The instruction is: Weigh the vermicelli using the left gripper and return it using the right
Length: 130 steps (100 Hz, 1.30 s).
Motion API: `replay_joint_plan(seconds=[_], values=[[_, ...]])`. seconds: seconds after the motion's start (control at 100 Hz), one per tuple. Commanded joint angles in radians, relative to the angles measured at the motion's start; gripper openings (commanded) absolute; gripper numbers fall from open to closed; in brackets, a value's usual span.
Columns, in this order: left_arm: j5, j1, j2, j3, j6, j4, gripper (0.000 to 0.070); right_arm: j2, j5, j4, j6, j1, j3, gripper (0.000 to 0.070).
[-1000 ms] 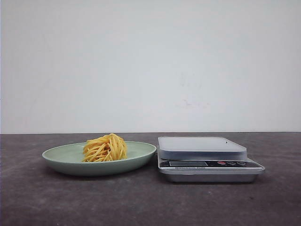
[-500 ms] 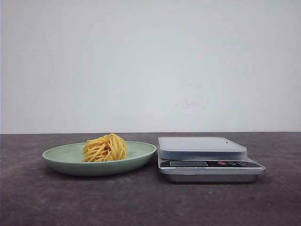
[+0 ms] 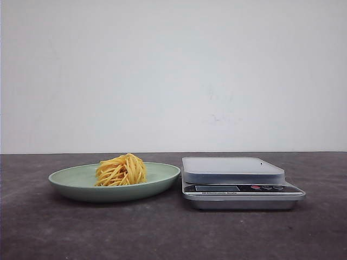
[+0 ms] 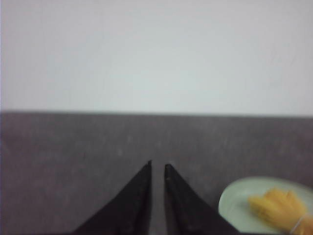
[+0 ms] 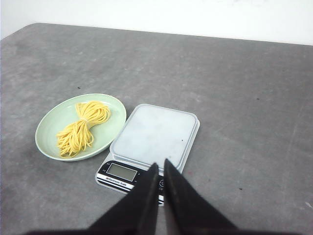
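Note:
The vermicelli (image 3: 121,170), a small nest of yellow-orange strands, lies in the pale green plate (image 3: 68,180) left of the silver kitchen scale (image 3: 233,169). The scale's platform is bare. Neither gripper shows in the front view. In the left wrist view my left gripper (image 4: 157,164) is well above the dark table, empty, with its jaws nearly together. The plate (image 4: 234,203) and vermicelli (image 4: 275,208) lie off to one side of it. My right gripper (image 5: 161,163) is shut and empty, high above the scale (image 5: 152,132), with the plate (image 5: 48,131) and vermicelli (image 5: 80,128) in view.
The dark grey table (image 3: 162,233) runs back to a plain white wall (image 3: 173,76). The scale's display and buttons (image 5: 121,172) face the robot. The table's far corner is rounded (image 5: 29,29).

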Motion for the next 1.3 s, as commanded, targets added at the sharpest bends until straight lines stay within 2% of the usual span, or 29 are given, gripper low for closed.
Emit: replay_joint_plan(seconds=[0.0,0.21,0.36,0.6,1.29], values=[[0.003,0.002,-0.001,-0.022,0.013,0.04,0.0012,0.003,0.005,0.013,0.011,0.011,0.008,0.0007],[0.006,0.002,-0.025,-0.093,0.013,0.053,0.0012,0.003,0.005,0.013,0.011,0.011,0.008,0.0007],[0.007,0.002,-0.025,-0.094,0.014,0.012,0.0012,0.003,0.005,0.013,0.011,0.011,0.008,0.0007],[0.007,0.002,-0.025,-0.094,0.02,-0.135,0.0012,0.003,0.005,0.013,0.011,0.011,0.008,0.0008],[0.009,0.002,-0.024,-0.093,0.021,-0.132,0.0012,0.003,0.005,0.013,0.011,0.011,0.008,0.0008]])
